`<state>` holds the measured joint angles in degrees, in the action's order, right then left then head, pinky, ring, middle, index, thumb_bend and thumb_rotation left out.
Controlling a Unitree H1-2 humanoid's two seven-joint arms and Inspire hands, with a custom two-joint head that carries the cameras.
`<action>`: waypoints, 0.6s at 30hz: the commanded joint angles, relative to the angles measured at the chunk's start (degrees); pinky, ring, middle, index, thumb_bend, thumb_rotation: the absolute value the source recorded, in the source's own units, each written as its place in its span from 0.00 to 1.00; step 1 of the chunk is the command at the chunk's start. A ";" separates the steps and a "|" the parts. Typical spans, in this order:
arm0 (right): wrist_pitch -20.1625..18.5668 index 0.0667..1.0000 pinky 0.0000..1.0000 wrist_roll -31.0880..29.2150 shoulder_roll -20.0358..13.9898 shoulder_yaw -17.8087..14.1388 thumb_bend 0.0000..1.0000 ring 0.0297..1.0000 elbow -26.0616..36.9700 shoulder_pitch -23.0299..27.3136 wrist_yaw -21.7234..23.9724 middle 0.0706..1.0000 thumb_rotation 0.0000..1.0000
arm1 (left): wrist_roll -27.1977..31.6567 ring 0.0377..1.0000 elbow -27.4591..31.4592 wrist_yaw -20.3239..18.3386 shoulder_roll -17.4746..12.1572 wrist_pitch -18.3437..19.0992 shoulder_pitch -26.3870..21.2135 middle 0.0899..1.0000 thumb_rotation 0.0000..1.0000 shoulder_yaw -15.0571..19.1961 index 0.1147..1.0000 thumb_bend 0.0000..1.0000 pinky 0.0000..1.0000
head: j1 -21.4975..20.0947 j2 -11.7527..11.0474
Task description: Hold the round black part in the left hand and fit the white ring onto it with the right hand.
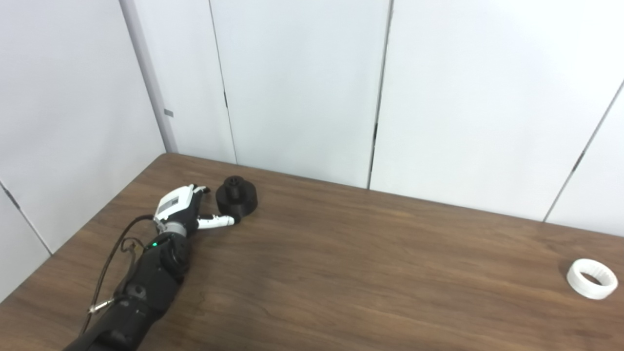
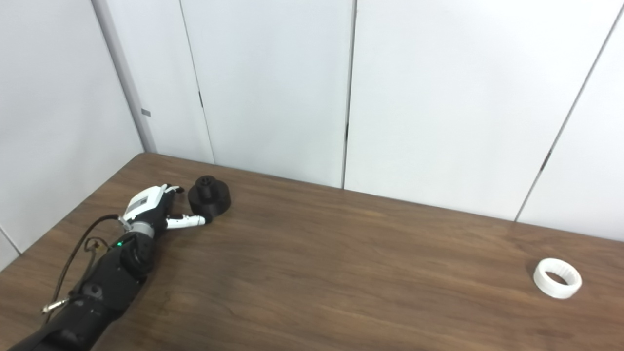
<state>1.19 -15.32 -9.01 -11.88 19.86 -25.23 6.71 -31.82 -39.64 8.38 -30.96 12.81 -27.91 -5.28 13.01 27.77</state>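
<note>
Left eye view, left hand (image 1: 187, 208) spread, thumb touching round black part (image 1: 236, 197)

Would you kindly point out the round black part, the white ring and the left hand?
round black part (image 1: 237, 198), left eye view, on its raised hub.
white ring (image 2: 557, 278), right eye view, on its outer wall.
left hand (image 1: 178, 204), left eye view, on its white back.

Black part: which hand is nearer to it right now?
Left. The left hand is right beside the black part, thumb reaching its base. The right hand is out of view in both pictures.
</note>
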 commanded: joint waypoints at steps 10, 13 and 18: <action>1.07 1.00 1.00 -0.02 -0.25 0.22 0.67 1.00 1.65 -0.14 0.27 1.00 1.00 | 2.03 1.00 -4.69 3.37 -0.16 -2.83 -5.55 0.99 0.60 -0.42 0.88 1.00 1.00 | -0.26 0.13; 1.43 1.00 1.00 -0.07 -0.27 0.26 0.67 1.00 1.51 -0.15 0.43 1.00 1.00 | 3.07 1.00 -5.26 3.75 0.35 -2.80 -5.79 0.99 0.58 -0.27 0.87 1.00 1.00 | -0.44 0.23; 1.67 1.00 1.00 -0.14 -0.12 0.18 0.68 1.00 1.42 -0.20 0.34 1.00 1.00 | 3.28 1.00 -6.15 4.36 0.92 -3.05 -6.16 0.98 0.60 -0.97 0.87 1.00 1.00 | -0.58 0.30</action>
<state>1.44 -15.31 -9.01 -11.93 19.87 -25.46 6.71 -28.85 -45.75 11.86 -29.67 10.70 -31.18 -6.06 12.39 28.04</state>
